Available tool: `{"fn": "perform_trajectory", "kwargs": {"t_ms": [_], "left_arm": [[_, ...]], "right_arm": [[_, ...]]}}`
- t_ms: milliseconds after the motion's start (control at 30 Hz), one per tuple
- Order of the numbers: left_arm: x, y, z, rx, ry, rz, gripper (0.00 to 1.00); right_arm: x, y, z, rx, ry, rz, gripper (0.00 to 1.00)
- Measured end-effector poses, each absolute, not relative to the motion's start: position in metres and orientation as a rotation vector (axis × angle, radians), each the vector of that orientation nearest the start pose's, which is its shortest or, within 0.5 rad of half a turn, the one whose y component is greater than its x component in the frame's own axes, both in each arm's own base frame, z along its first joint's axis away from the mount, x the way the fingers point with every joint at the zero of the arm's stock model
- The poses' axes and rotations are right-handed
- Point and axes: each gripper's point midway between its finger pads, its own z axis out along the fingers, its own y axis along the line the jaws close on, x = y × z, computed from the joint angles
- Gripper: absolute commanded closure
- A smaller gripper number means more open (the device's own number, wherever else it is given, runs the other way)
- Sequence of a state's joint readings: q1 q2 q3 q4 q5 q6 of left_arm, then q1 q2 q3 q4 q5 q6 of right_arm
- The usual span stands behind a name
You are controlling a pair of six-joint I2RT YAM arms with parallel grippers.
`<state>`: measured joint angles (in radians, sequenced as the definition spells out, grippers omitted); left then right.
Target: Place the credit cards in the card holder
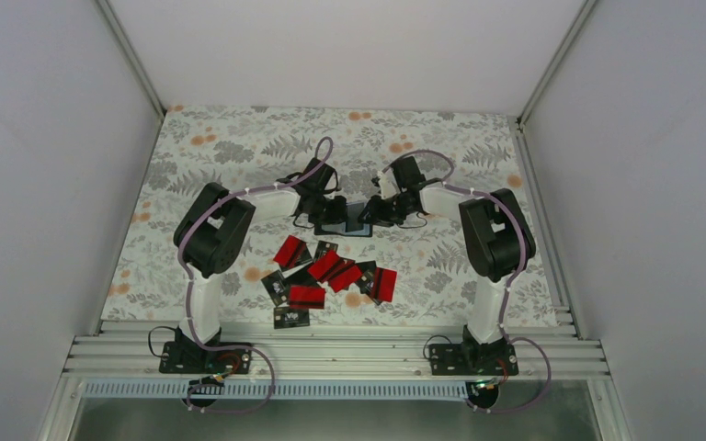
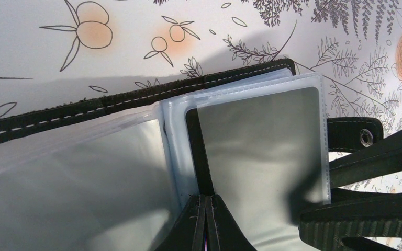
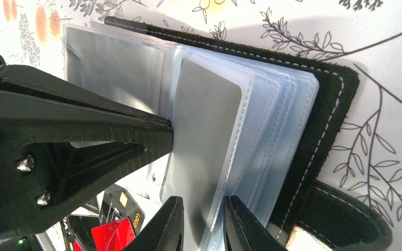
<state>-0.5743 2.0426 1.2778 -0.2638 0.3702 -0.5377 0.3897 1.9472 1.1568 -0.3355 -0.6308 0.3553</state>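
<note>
The black stitched folding card holder [image 1: 347,220] is lying open. My left pincer [image 2: 208,201] is pinching shut on its middle fold, and my right pincer [image 3: 203,209] is closing at the clear plastic sleeves [image 3: 204,136]. Red and black plastic credit cards [image 1: 326,271] are lying scattered at the holder's 6 o'clock.

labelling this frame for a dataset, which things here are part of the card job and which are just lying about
Part of the job:
card holder, lying open
credit cards, red and black, piled nearer the arms
left gripper and right gripper, both at the holder's clear sleeves

Just there:
floral table cover
metal rail at the near edge
</note>
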Motion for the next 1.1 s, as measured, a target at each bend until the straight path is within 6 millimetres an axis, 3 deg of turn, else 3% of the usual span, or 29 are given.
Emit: {"fn": "perform_trajectory", "kwargs": {"t_ms": [800,967,1100], "left_arm": [[0.37,-0.309,0.024,0.185,2.742,-0.791,0.98],[0.367,-0.299,0.032,0.168,2.736,-0.74,0.98],[0.365,-0.291,0.051,0.156,2.699,-0.712,0.97]], "right_arm": [[0.356,0.263,0.042,-0.294,2.785,0.952,0.83],[0.356,0.269,0.046,-0.313,2.775,0.953,0.83],[0.355,0.272,0.047,-0.324,2.776,0.953,0.83]]}}
